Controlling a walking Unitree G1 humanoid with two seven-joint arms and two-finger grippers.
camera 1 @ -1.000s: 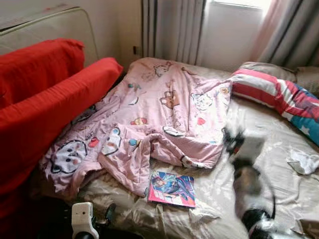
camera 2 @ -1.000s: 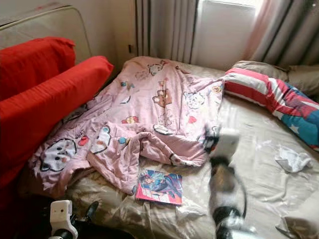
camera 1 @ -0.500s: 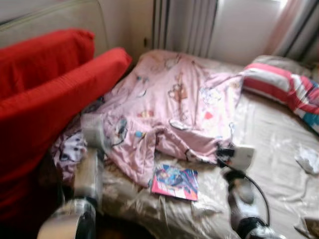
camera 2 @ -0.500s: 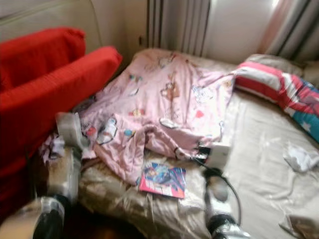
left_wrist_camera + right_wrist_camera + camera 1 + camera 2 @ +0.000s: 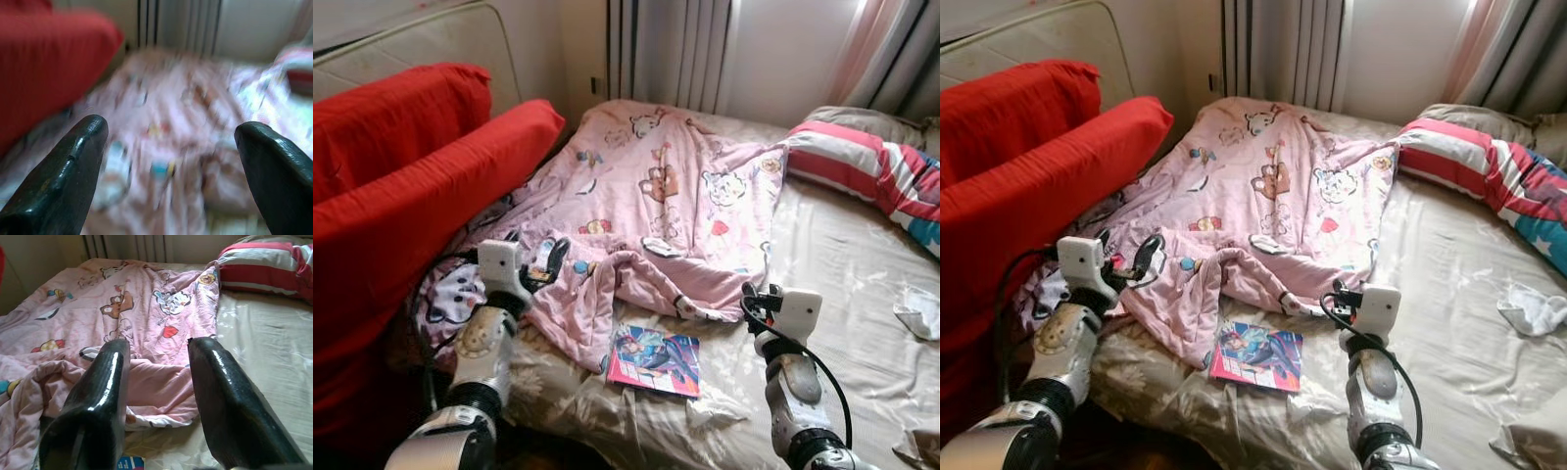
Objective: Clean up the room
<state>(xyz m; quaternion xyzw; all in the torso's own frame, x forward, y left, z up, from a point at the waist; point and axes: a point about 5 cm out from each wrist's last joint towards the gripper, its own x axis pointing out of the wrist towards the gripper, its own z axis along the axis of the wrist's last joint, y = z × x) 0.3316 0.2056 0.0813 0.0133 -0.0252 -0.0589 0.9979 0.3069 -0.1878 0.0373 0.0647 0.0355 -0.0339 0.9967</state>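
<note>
Handling: soft, light, floppy; likely to sag and drag when lifted, so best pinched at an edge or corner, by judgement.
Left gripper (image 5: 546, 266): raised over the near left rumpled part of the blanket, fingers spread wide, holding nothing.
Blanket (image 5: 656, 211): pink, printed with cartoon animals, spread crooked across the left half of the bed, near edge bunched and folded over.
Book (image 5: 654, 358): thin, glossy, bright cover, flat on the sheet just beside the blanket's near fold.
Right gripper (image 5: 157, 382): at the blanket's near right corner, fingers apart, clamped on nothing.
Bed (image 5: 842, 284): beige wrinkled sheet, striped pillow (image 5: 857, 176) at far right.
</note>
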